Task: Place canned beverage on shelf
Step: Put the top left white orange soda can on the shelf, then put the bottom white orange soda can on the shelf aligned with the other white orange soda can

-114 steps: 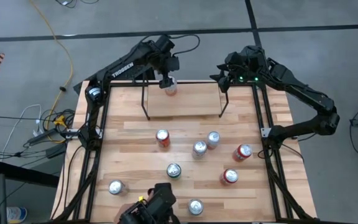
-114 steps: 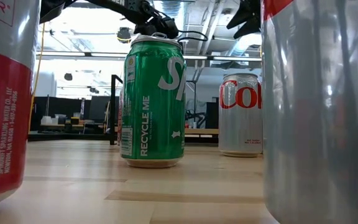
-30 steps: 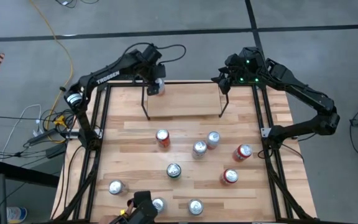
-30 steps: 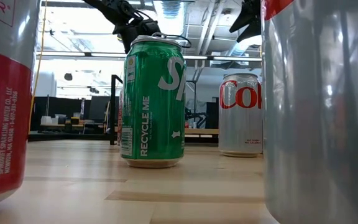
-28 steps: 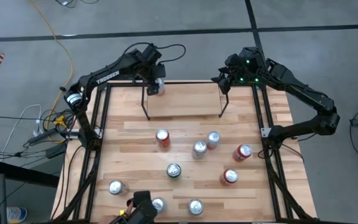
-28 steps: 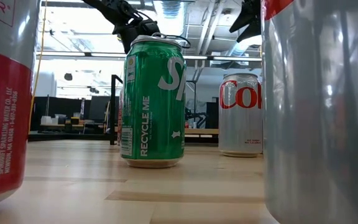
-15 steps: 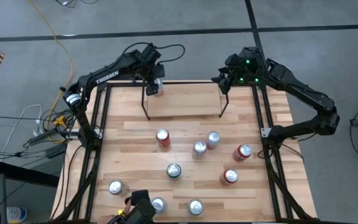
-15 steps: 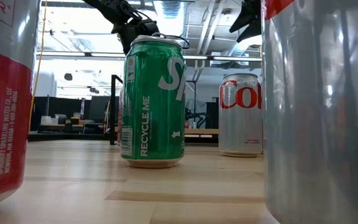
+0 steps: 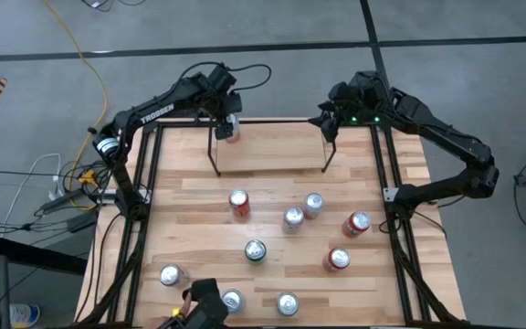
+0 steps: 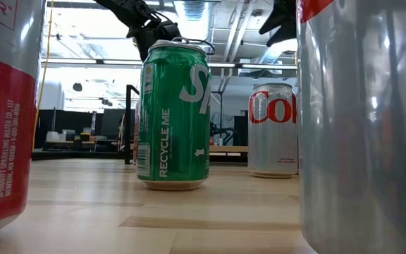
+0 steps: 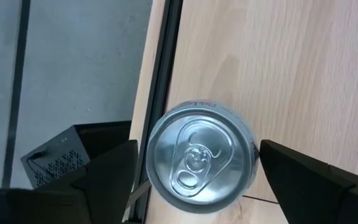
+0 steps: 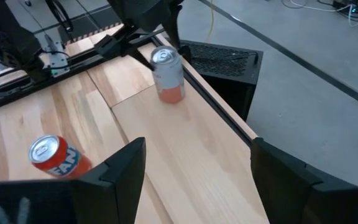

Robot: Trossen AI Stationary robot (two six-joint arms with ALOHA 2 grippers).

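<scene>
**Can stands on the shelf, tool spread around it**

The left tool [image 11: 194, 171] hangs over the can [image 9: 232, 132] at the shelf's [image 9: 272, 146] left end, fingers open, clear of its sides. The right tool [image 9: 329, 123] waits open at the shelf's right end. The can's label is hidden.

A robotics lab or industrial workshop: a wood counter [image 9: 272, 228] in a black tubular frame [image 9: 144, 210] stands on bare grey concrete floor [image 9: 427, 23], with a yellow cable [image 9: 85, 64] trailing at 10 o'clock. Exposed ceiling ducts [image 10: 238, 21] show beyond.
</scene>
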